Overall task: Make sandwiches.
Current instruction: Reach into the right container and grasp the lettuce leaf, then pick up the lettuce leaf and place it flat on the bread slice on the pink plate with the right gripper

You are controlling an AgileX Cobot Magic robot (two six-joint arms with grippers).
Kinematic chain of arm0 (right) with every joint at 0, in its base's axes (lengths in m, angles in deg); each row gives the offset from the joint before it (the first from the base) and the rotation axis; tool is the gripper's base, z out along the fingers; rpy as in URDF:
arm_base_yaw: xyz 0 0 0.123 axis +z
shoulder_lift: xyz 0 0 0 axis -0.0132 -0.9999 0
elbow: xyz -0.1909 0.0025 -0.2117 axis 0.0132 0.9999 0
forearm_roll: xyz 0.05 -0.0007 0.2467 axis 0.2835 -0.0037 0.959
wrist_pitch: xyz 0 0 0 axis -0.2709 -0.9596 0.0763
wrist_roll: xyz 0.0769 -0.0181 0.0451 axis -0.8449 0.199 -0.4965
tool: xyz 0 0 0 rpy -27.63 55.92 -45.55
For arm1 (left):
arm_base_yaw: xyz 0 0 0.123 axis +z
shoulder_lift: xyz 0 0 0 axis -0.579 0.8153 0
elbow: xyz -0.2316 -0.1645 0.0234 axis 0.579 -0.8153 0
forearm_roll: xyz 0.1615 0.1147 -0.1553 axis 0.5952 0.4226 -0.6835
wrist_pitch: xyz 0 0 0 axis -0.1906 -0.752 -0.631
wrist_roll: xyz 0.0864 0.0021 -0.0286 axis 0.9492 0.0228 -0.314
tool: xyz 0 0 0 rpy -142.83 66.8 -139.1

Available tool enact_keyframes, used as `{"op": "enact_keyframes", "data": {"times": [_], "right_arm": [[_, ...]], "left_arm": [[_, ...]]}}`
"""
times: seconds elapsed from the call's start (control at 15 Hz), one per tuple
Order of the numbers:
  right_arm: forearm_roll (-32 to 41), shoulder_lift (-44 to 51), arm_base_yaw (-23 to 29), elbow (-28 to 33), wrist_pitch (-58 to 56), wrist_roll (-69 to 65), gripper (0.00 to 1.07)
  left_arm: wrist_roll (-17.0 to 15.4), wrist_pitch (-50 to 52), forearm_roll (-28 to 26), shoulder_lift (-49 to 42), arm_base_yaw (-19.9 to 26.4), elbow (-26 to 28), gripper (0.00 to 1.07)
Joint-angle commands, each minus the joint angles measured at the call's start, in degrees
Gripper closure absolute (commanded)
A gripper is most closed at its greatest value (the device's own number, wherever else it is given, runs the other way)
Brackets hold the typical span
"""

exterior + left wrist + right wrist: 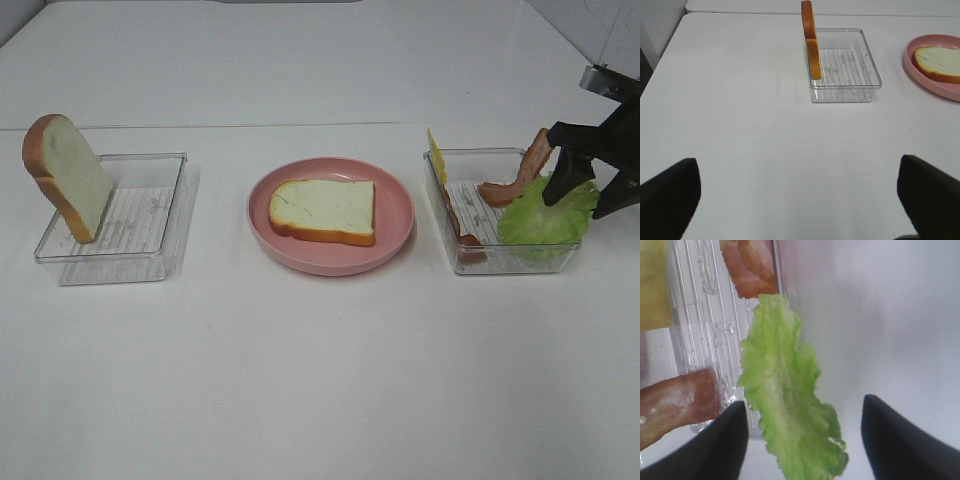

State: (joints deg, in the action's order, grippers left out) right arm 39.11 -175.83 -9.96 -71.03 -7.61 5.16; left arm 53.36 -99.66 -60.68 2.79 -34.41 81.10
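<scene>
The ruffled lettuce leaf lies across the rim of the clear tray, between the right fingers, which stand apart and are not yet clamped on it. They should pinch mid-leaf, clear of the bacon strip just beyond their tips. The leaf looks floppy, so a straight lift is best before carrying it to the bread slice on the pink plate. The left fingers gape wide over the white surface.

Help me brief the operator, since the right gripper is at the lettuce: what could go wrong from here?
1. The lettuce drapes over the wall of the clear bin, so the right gripper, jaws open around it, might nip only a ruffled edge and drop it.
2. A finger may catch that wall and shove the bin.
3. A bacon strip lies right by the leaf's inner end and could be dragged out.
</scene>
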Motion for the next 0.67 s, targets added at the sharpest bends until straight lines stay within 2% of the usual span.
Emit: {"op": "enact_keyframes", "data": {"times": [0.07, 0.13, 0.2, 0.67], "right_arm": [[0.5, -0.1, -0.2, -0.4, 0.6, 0.5, 0.77], [0.5, -0.1, -0.2, -0.4, 0.6, 0.5, 0.87], [0.5, -0.1, -0.2, -0.4, 0.7, 0.6, 1.07], [-0.1, 3.3, -0.1, -0.4, -0.4, 0.2, 1.07]], "left_arm": [[0.1, 0.3, -0.1, -1.0, 0.2, -0.1, 0.06], [0.1, 0.3, -0.1, -1.0, 0.2, -0.1, 0.06], [0.1, 0.3, -0.1, -1.0, 0.2, -0.1, 0.06], [0.1, 0.3, -0.1, -1.0, 0.2, -0.1, 0.06]]}}
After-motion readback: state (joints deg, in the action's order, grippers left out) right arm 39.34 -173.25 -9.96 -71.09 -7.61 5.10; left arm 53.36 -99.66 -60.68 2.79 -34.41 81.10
